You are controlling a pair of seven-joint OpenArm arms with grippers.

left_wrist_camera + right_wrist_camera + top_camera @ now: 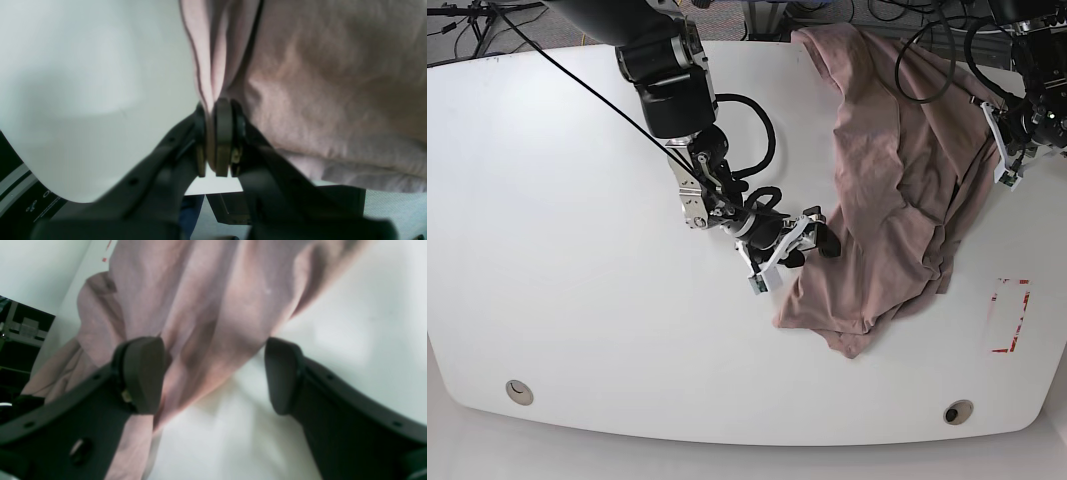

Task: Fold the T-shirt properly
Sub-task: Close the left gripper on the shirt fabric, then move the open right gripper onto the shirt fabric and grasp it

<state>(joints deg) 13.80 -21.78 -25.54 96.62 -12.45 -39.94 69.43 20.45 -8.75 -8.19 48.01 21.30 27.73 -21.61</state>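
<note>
I count one T-shirt [897, 180] on the one white table [557, 250], and two grippers: the left gripper [218, 140] and the right gripper [802, 240]. Near the table's front edge I see two round holes [519, 391] and, at the right, one red-outlined rectangle [1008, 315].

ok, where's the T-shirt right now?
In the base view the T-shirt lies crumpled right of centre on the white table, pinched by the left gripper.

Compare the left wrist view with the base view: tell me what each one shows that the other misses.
Only the left wrist view shows the left gripper shut on a bunched fold of the T-shirt. Only the base view shows the whole crumpled shirt, the right gripper open at its edge, and red marks on the table. Both show the pink shirt and white table.
</note>
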